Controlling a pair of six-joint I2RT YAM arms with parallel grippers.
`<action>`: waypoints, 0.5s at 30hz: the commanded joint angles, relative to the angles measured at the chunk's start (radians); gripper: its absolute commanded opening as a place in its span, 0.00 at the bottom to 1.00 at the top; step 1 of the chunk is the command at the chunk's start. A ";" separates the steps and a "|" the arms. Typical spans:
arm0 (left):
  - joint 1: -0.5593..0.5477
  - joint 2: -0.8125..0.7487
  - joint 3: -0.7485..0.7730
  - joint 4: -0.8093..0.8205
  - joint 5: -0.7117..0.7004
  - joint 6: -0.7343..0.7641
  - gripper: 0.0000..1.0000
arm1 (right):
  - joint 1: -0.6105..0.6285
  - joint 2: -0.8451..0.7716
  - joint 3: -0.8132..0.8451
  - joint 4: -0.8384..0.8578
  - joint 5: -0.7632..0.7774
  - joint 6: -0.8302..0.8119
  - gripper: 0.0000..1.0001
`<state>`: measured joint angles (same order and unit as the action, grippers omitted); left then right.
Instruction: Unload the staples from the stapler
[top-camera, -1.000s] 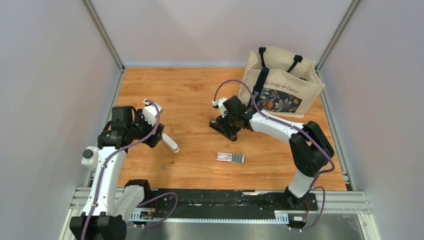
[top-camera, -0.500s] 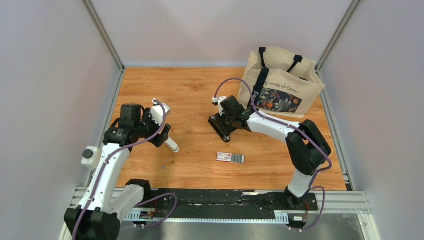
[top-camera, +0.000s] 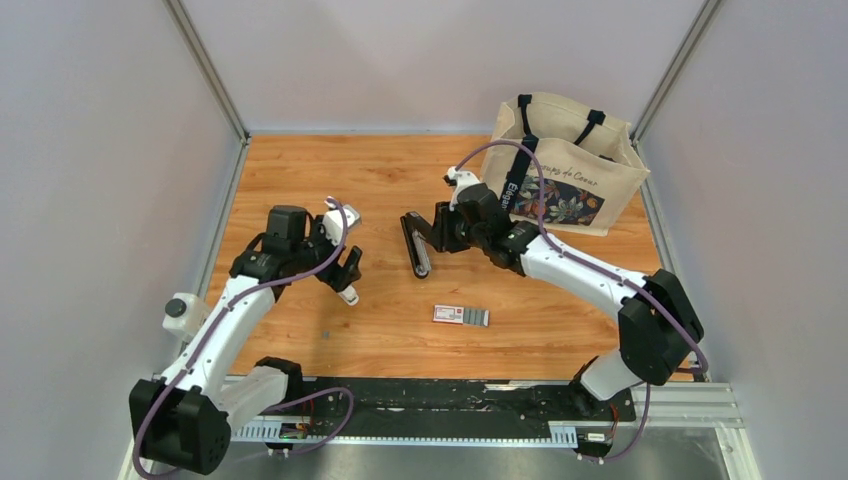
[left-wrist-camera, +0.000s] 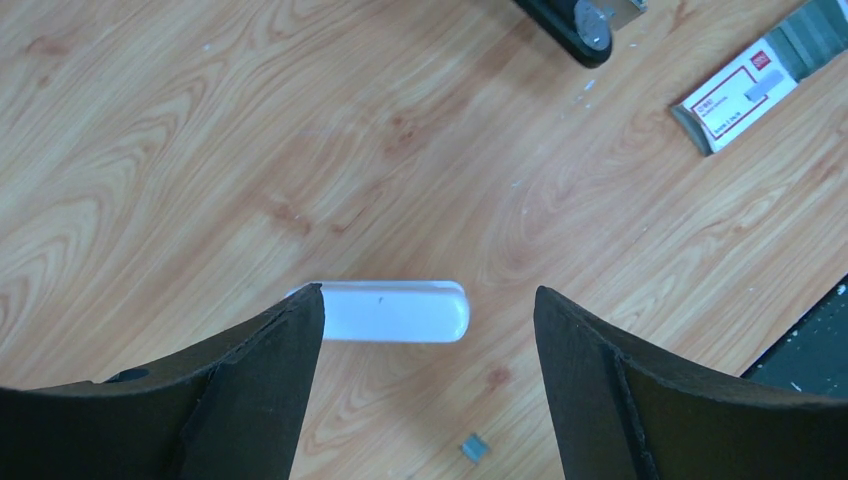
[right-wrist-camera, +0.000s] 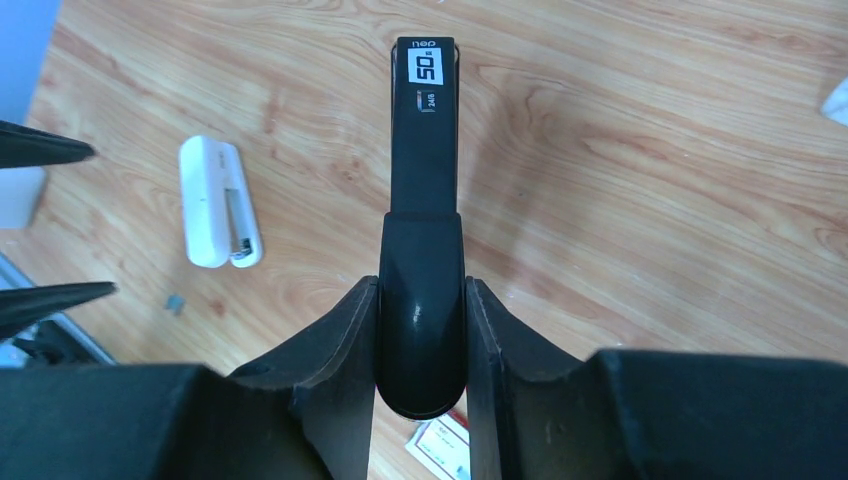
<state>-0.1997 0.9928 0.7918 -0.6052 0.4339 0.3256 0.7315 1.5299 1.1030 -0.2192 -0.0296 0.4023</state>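
My right gripper (right-wrist-camera: 421, 290) is shut on the front end of the top arm of a long black stapler (right-wrist-camera: 424, 200), which sticks out ahead of the fingers above the wood. From above, that black stapler (top-camera: 415, 245) points toward the near edge, left of my right gripper (top-camera: 440, 230). My left gripper (left-wrist-camera: 428, 291) hangs open over a small white stapler (left-wrist-camera: 395, 311) lying flat on the table, one finger on each side and neither touching it. A tiny grey staple bit (left-wrist-camera: 473, 448) lies on the wood just near of it, also visible as the staple bit (top-camera: 324, 333).
A red-and-white staple box (top-camera: 461, 315) lies flat near the table's middle front. A printed canvas tote bag (top-camera: 565, 165) stands at the back right. Grey walls close in the table (top-camera: 380, 170) on three sides.
The right gripper has closed on the black stapler and swung it left, turning it lengthwise. The left gripper has moved right and now hangs over the white stapler.
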 joint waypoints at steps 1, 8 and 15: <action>-0.072 0.041 0.000 0.096 0.006 -0.010 0.85 | 0.017 -0.074 -0.018 0.150 -0.013 0.098 0.00; -0.136 0.144 0.023 0.117 0.025 0.007 0.86 | 0.063 -0.158 -0.100 0.254 0.051 0.210 0.00; -0.185 0.184 0.052 0.116 0.110 -0.046 0.86 | 0.114 -0.212 -0.152 0.334 0.140 0.311 0.00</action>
<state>-0.3630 1.1645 0.7940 -0.5190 0.4702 0.3111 0.8223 1.3899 0.9512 -0.0788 0.0368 0.6228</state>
